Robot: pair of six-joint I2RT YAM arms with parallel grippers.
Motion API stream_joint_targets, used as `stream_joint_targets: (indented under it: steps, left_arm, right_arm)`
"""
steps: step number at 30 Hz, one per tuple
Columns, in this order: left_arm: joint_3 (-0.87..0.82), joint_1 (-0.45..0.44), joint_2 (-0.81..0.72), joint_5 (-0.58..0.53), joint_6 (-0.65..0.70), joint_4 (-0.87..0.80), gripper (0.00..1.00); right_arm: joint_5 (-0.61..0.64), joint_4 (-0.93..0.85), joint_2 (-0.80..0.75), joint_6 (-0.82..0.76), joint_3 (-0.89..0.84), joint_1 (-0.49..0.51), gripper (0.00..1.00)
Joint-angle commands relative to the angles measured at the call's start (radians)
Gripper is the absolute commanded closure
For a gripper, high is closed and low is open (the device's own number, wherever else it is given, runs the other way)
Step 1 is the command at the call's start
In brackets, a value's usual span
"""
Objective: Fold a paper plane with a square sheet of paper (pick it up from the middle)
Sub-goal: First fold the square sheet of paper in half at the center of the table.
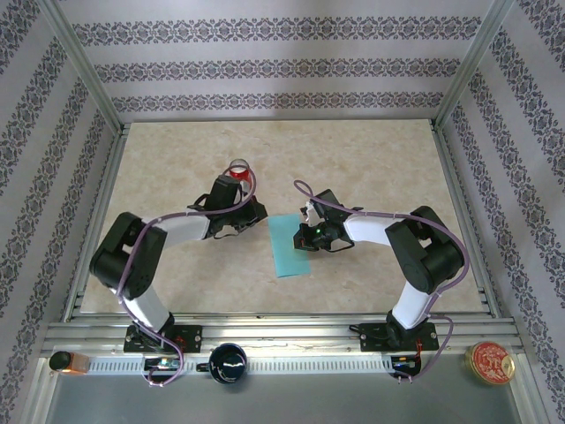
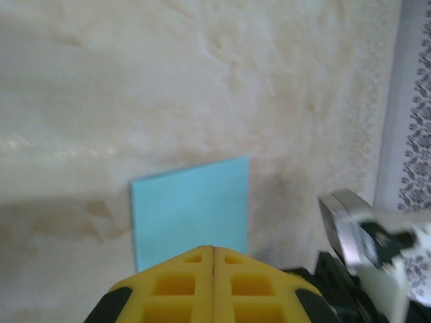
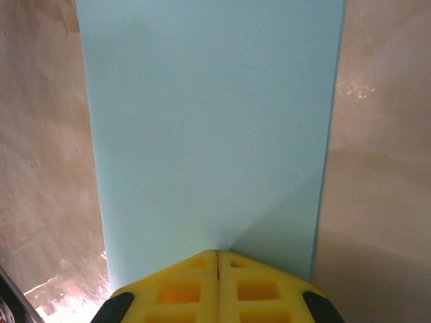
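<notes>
Yellow-padded and pressed tight together, with nothing pinched: found the left end effector point(image 1: 256, 215) so, poised just left of the thin turquoise-blue square sheet of paper point(image 1: 288, 246). Noted that sheet lying flat on the beige marbled table point(image 1: 371, 168), between the two arms. Seemed oblong rather than square from above, possibly folded in half; could not tell for sure. Found the right end effector point(image 1: 303, 236) likewise clamped shut, tips over the sheet's right-hand edge. Could not tell, even from the right wrist view point(image 3: 217, 269), whether touching the paper point(image 3: 209, 121) or just above it.

Judged the risks. With pads shut, could only push or press, so might skid the loose sheet across the smooth table, or crumple it instead of creasing. Might also skew a fold by pressing off-centre. On a backward swing, might clip the red soda can point(image 1: 238, 170) standing just behind the left wrist.

Containers, left to right: saw nothing of the soda can's contents. Spotted a dark mug point(image 1: 228, 362) on the near rail, inside too dark to read. At far right, noted a round gold-rimmed tin point(image 1: 490, 362), apparently closed.
</notes>
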Motion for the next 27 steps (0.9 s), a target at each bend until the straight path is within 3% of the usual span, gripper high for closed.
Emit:
stream_joint_targets:
  steps: [1,13,20,27]
  left_arm:
    - [-0.050,-0.064,-0.063,-0.025,-0.009,-0.051,0.97]
    - [-0.123,-0.209,-0.005,-0.005,-0.058,0.031,0.97]
    - [-0.221,-0.221,0.001,-0.018,-0.072,0.069,0.97]
    - [-0.177,-0.220,-0.086,-0.037,-0.032,-0.014,0.96]
  right_arm:
    - [0.076,-0.139,0.020,-0.001,-0.045,-0.007,1.00]
    - [0.077,-0.129,0.031,0.006,-0.044,-0.006,1.00]
    - [0.091,-0.134,0.037,0.006,-0.046,-0.004,1.00]
    - [0.093,-0.142,0.024,0.002,-0.051,-0.005,1.00]
